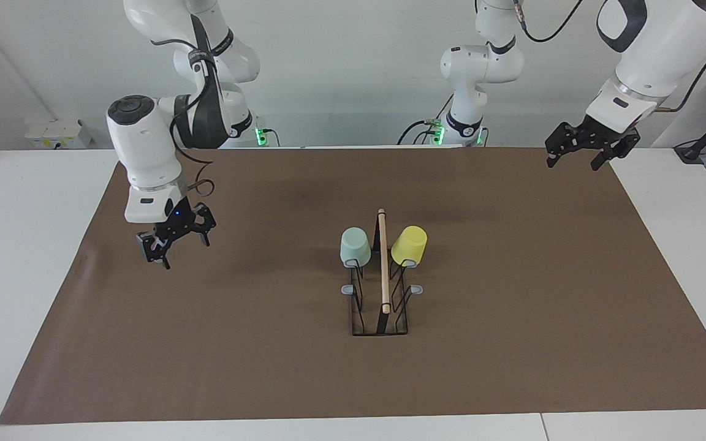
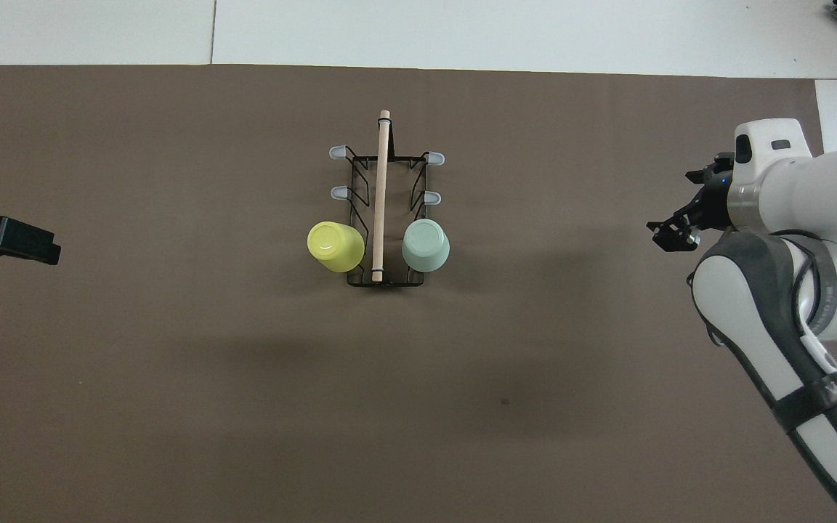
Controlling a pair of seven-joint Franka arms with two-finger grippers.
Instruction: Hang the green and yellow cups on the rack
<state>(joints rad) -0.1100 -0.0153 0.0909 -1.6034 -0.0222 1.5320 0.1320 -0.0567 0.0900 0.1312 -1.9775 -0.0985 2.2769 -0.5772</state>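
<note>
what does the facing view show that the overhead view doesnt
Only the facing view shows the arms' bases, the whole left end effector held open over the mat's side edge, and the cups' sloping sides above the prongs. Only the overhead view shows the cups' round bottoms facing up. Both show the green cup and yellow cup hanging on the rack, one each side of the wooden rod, and the open right end effector away from them.
</note>
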